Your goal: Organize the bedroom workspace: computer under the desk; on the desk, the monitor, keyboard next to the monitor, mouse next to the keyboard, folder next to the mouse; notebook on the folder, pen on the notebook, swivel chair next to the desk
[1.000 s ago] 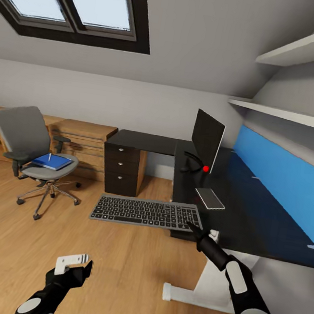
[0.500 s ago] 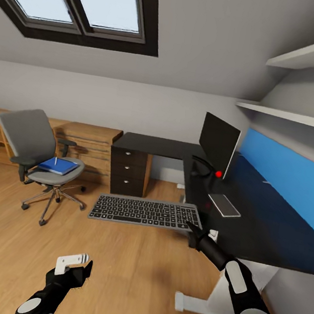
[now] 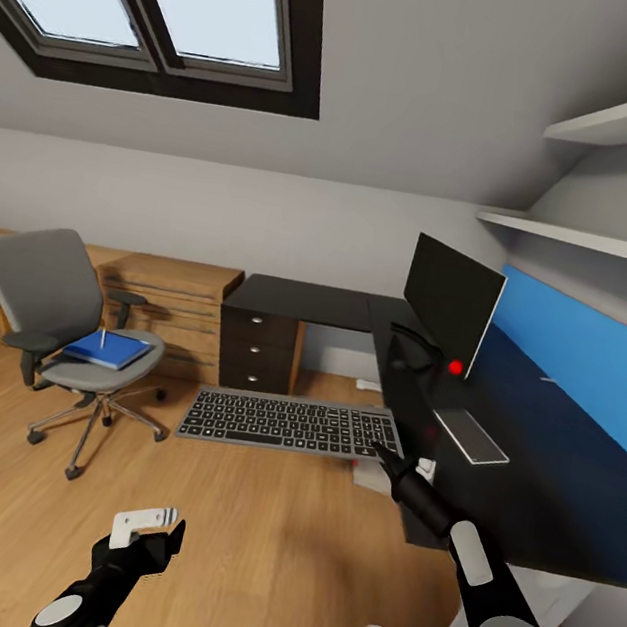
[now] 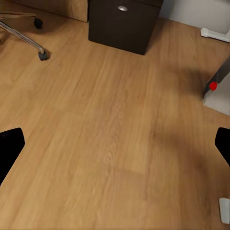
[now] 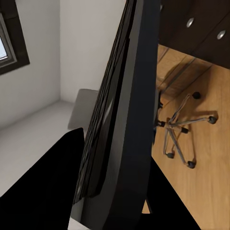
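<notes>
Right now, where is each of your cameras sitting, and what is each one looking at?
Head view: on my head, facing forward and down at the desk, monitor, swivel chair; both arms show, right claw holding the keyboard.
Left wrist view: near the left claw, looking down at wood floor; dark fingertips at the edges.
Right wrist view: along the keyboard's edge.
Shared: the chair's chrome base shows in the head and right wrist views.
</notes>
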Tool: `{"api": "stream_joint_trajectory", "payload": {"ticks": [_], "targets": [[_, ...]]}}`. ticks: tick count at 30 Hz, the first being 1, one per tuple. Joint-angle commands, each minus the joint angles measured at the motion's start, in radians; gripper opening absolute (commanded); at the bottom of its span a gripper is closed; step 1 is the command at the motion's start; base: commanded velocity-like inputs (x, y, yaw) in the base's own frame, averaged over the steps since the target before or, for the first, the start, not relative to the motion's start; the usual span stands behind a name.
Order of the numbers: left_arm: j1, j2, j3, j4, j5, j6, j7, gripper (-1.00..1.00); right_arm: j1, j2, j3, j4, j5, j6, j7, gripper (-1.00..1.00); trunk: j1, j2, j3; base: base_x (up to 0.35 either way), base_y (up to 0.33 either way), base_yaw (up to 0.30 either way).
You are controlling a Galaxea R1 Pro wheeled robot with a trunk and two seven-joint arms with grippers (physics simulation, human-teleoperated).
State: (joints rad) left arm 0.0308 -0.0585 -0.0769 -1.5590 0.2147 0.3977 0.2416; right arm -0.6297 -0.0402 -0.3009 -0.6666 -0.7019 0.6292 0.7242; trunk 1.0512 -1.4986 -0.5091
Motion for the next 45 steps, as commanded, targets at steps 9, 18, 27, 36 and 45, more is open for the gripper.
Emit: {"api": "stream_joint_trajectory", "payload": {"ticks": [9, 18, 27, 36, 45], "targets": [[0.000, 0.000, -0.001, -0.001, 0.011, 0.004, 0.008, 1.00, -0.001, -0.001, -0.003, 0.001, -0.007, 0.009, 0.001, -1.00, 0.001, 0.000, 0.000, 0.319, 0.055, -0.004], [0.000, 0.000, -0.001, -0.001, 0.011, 0.004, 0.008, 1.00, -0.001, -0.002, -0.003, 0.000, -0.007, 0.009, 0.001, -1.00, 0.001, 0.000, 0.000, 0.315, 0.174, 0.000], [0.000, 0.000, -0.001, -0.001, 0.011, 0.006, 0.008, 1.00, -0.001, -0.004, -0.003, -0.001, -0.007, 0.009, 0.001, -1.00, 0.001, 0.000, 0.000, 0.311, 0.197, 0.000], [0.000, 0.000, -0.001, -0.001, 0.011, 0.006, 0.008, 1.00, -0.001, -0.007, -0.004, -0.002, -0.008, 0.009, 0.001, -1.00, 0.001, 0.000, 0.000, 0.317, 0.145, 0.000], [0.000, 0.000, -0.002, 0.002, 0.011, 0.004, 0.008, 1.00, -0.001, -0.009, -0.004, -0.002, -0.006, 0.009, 0.001, -1.00, 0.001, 0.000, 0.000, 0.318, 0.158, 0.000]]}}
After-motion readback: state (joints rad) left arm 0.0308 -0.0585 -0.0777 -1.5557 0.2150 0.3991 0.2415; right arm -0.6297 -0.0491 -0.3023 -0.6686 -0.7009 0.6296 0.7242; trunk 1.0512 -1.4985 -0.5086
